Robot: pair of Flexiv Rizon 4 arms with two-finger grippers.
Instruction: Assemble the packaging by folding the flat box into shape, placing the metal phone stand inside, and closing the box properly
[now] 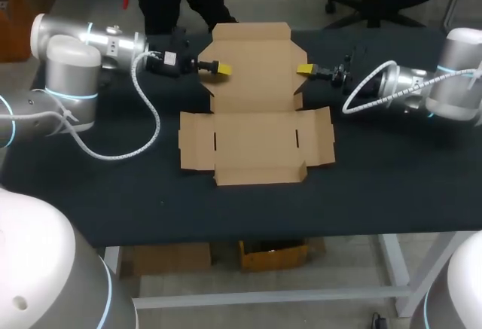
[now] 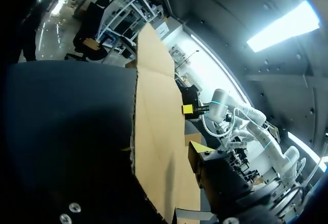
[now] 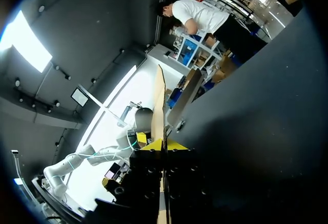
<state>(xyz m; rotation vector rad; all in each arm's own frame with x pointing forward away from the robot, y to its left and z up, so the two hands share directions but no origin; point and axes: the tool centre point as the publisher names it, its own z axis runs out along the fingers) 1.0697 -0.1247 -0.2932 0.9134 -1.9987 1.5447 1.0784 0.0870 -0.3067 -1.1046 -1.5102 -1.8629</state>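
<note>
The flat brown cardboard box (image 1: 256,137) lies unfolded in the middle of the black table (image 1: 113,193), its lid panel (image 1: 252,62) pointing to the far edge. My left gripper (image 1: 224,68) is at the lid's left side flap. In the left wrist view its yellow tips stand apart, open, with the cardboard sheet (image 2: 156,121) running in between them (image 2: 192,180). My right gripper (image 1: 303,69) is at the lid's right side flap, shut on the thin cardboard edge (image 3: 160,101), which rises from between its yellow tips (image 3: 165,144). No phone stand shows on the table.
White cables loop from both arms onto the table, the left one (image 1: 154,118) beside the box's left flap. The table's near edge (image 1: 248,235) runs a short way in front of the box. Bare black surface lies left and right of the box.
</note>
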